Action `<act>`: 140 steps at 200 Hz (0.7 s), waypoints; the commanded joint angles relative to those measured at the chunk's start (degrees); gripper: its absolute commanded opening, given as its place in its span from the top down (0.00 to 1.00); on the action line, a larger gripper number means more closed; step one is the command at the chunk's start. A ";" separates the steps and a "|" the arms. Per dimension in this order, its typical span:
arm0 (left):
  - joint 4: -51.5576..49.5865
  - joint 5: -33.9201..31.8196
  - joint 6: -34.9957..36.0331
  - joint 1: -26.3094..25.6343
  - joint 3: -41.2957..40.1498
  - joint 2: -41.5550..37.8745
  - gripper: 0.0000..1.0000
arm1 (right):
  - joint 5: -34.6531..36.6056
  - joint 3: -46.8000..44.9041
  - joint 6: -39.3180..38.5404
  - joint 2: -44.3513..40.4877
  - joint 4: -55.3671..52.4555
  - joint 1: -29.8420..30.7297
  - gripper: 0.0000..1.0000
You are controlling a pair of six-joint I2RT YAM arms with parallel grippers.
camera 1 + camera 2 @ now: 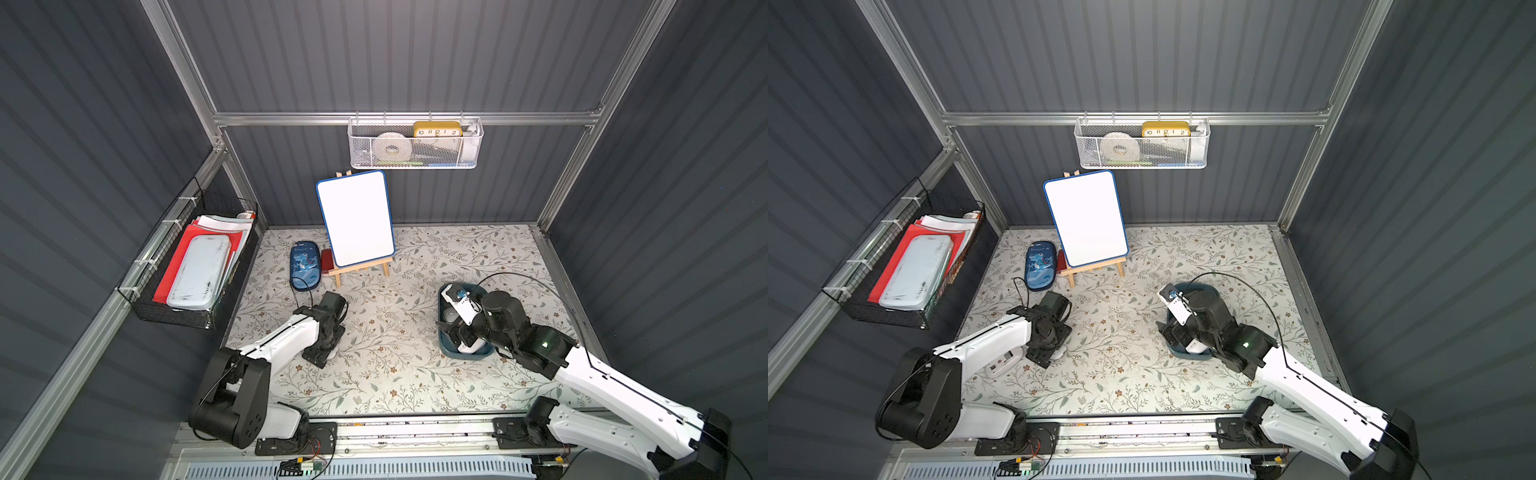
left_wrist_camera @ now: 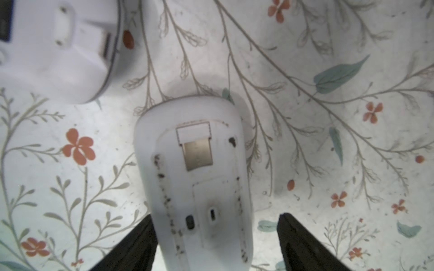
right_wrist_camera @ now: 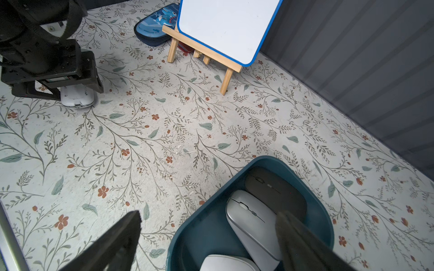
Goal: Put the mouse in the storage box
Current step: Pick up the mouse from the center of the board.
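On mat (image 2: 305, 145), L gripper (image 2: 217, 215) spread round mouse (image 2: 195, 178); R gripper (image 3: 209, 214) spread over storage box (image 3: 199, 234).

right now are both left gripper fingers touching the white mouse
Apart: left wrist view shows tabletop between one left gripper finger and the white mouse; the other's contact unclear.

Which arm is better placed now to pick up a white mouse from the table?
Left. The left claw straddles an upturned white mouse, not yet closed on it. The right claw hangs open over the storage box, across the table from that mouse.
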 commanded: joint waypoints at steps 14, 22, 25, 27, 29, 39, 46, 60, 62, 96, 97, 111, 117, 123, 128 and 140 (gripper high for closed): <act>0.72 -0.05 1.92 0.40 -1.70 -2.48 0.24 | 0.44 -0.55 -0.32 -0.60 -0.17 0.37 0.06; 1.56 0.56 1.81 0.38 -2.26 -2.60 0.22 | 0.52 -0.56 -0.41 -0.71 -0.18 0.37 0.06; 1.91 0.81 1.83 0.39 -2.51 -2.53 0.21 | 0.58 -0.52 -0.41 -0.76 -0.20 0.38 0.06; 2.13 0.94 1.86 0.39 -2.61 -2.45 0.20 | 0.61 -0.55 -0.41 -0.78 -0.23 0.40 0.06; 2.33 1.19 1.95 0.38 -2.70 -2.32 0.18 | 0.60 -0.61 -0.41 -0.82 -0.28 0.38 0.06; 2.90 2.00 2.12 0.49 -2.88 -0.86 0.16 | 0.62 -0.52 -0.39 -0.84 -0.32 0.38 0.06; 2.81 2.25 2.25 0.56 -2.59 0.74 0.15 | 0.58 -0.56 -0.41 -0.82 -0.34 0.47 0.06; 1.69 2.12 2.43 0.56 -1.12 4.59 0.14 | 0.51 -0.48 -0.41 -0.78 -0.56 0.50 0.06; 1.21 1.95 2.47 0.56 -0.75 5.26 0.14 | 0.51 -0.48 -0.41 -0.78 -0.52 0.51 0.06; 0.59 1.40 3.74 0.56 2.10 9.86 0.18 | 0.53 -0.47 -0.61 -0.86 -0.51 0.70 0.06; 0.66 1.38 3.74 0.56 2.14 9.87 0.19 | 0.50 -0.48 -0.64 -0.82 -0.51 0.67 0.06; 1.68 1.91 4.24 0.67 2.40 10.19 0.25 | 0.66 -0.38 -0.65 -0.82 -0.51 0.75 0.06; 2.04 2.25 4.35 0.66 2.48 10.35 0.28 | 0.68 -0.39 -0.69 -0.92 -0.58 0.72 0.06; 2.26 2.52 4.53 0.58 2.67 10.54 0.30 | 0.81 -0.34 -0.76 -0.96 -0.56 0.78 0.06; 2.33 2.67 4.69 0.65 2.69 10.58 0.31 | 0.87 -0.36 -0.76 -0.94 -0.55 0.72 0.06; 2.69 2.85 5.18 0.65 2.73 10.48 0.33 | 0.85 -0.39 -0.87 -0.95 -0.56 0.75 0.06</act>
